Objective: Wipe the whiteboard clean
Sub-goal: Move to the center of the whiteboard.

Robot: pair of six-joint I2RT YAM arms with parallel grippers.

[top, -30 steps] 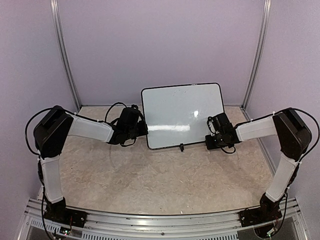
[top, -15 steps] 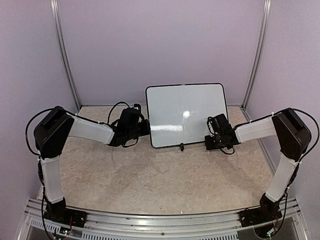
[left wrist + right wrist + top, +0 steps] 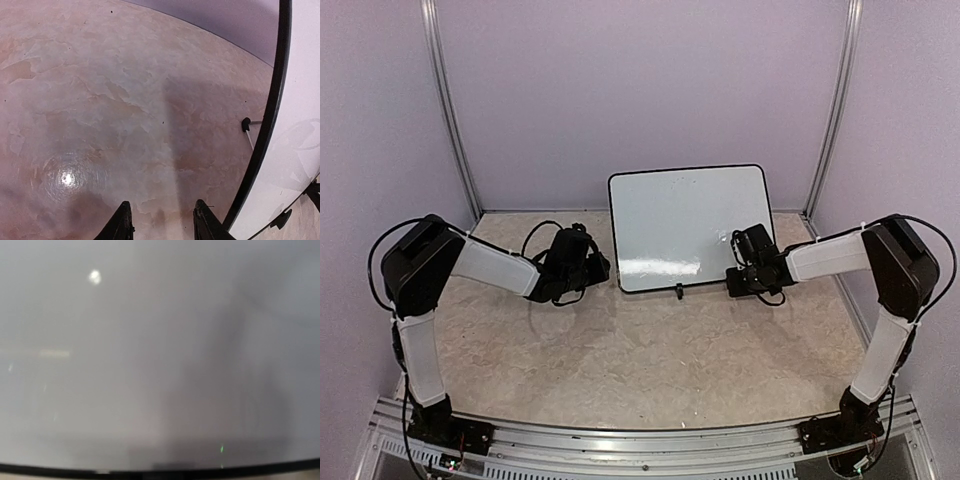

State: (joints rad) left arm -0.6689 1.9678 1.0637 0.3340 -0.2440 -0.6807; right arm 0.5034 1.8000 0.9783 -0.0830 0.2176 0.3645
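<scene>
Status from overhead: whiteboard (image 3: 688, 228) stands propped at the back of the table (image 3: 650, 350), left gripper (image 3: 605, 268) just off its lower-left corner, right gripper (image 3: 733, 281) at its lower-right edge. Left wrist: fingers (image 3: 121, 225) parted, nothing held, board rim just right of them. Right wrist: blurry, board surface fills it, probably very close. I read those jaws as closed.

A: How is the left arm (image 3: 495, 265) posed?
B: Low, reaching inward; the left gripper (image 3: 162, 225) has its fingers parted, nothing between them.
A: And the right arm (image 3: 830, 258)?
B: Stretched inward (a near mirror), with the right gripper (image 3: 738, 281) closed.
</scene>
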